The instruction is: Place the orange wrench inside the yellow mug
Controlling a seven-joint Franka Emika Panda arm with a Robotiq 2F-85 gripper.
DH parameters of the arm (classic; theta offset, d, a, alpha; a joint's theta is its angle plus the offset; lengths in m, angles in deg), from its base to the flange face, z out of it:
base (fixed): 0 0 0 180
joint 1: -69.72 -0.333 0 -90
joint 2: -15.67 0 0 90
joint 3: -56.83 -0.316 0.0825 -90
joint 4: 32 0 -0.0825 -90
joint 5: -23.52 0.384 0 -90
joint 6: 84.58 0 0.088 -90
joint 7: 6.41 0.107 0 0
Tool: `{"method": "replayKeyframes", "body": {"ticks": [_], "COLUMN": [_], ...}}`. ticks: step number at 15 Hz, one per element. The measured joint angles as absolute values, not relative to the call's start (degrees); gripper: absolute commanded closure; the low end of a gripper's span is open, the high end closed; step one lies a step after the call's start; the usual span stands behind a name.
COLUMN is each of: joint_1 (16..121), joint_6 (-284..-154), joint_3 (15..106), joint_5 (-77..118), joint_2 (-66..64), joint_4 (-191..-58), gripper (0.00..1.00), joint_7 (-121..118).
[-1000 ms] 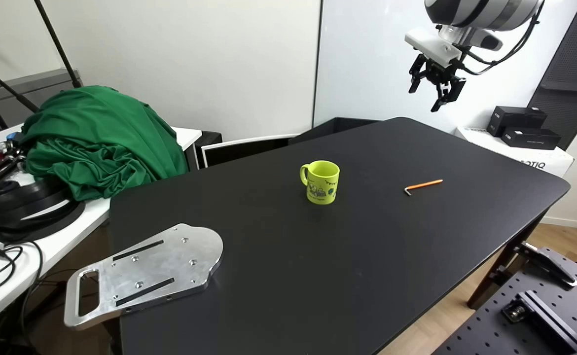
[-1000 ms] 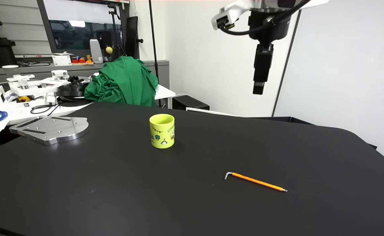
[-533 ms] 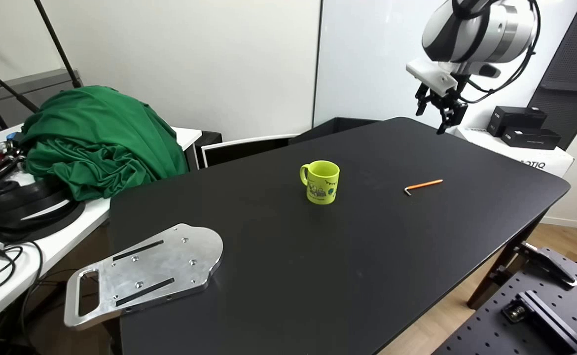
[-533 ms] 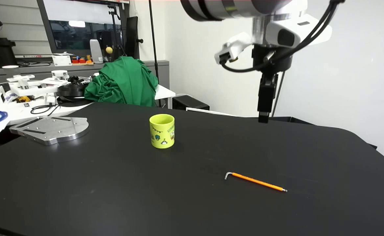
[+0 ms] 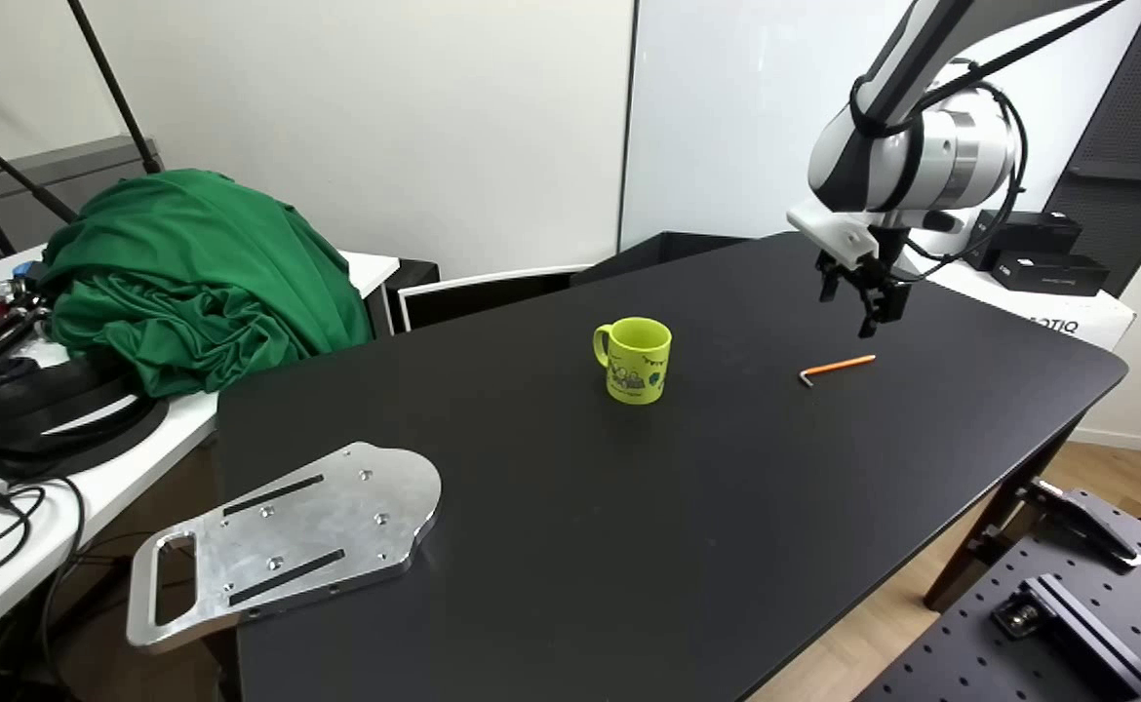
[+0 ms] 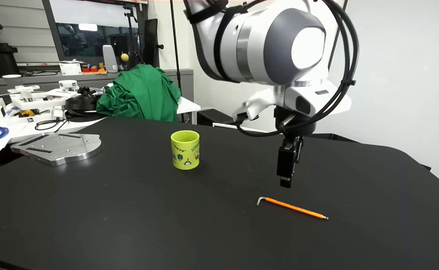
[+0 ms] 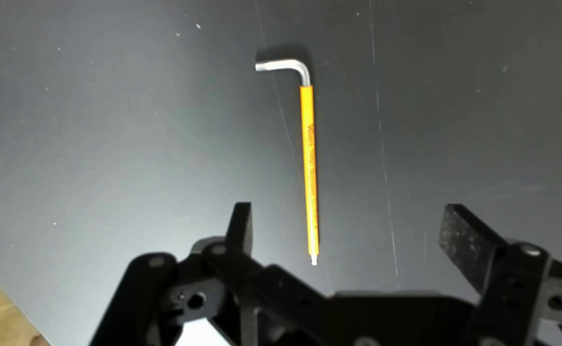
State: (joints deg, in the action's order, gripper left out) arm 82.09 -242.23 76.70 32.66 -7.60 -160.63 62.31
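Black table (image 6: 148, 225), gripper (image 7: 348, 216) hanging above, 2 fingers (image 7: 468, 245) spread wide. Orange wrench (image 7: 309, 163) lies on the table, mostly ahead of their tips in wrist view, long axis roughly square to their closing line. Nudge forward, imo.

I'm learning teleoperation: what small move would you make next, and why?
Probably lower the tool toward the wrench, drifting slightly toward its bent end: the tool hangs open above the table, and in the wrist view the wrench's straight end shows between the jaws, its bent end beyond their tips.
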Motion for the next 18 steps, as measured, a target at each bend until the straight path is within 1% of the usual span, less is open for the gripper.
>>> {"method": "replayKeyframes", "body": {"ticks": [11, 18], "joint_1": [82.7, 84.3], "joint_6": [-242.2, -244.2], "joint_3": [72.8, 73.1], "joint_5": [40.7, 40.7], "joint_2": [-9.2, -16.1], "joint_4": [-161.1, -158.7], "gripper": [0.0, 0.0], "joint_7": [56.6, 53.3]}}
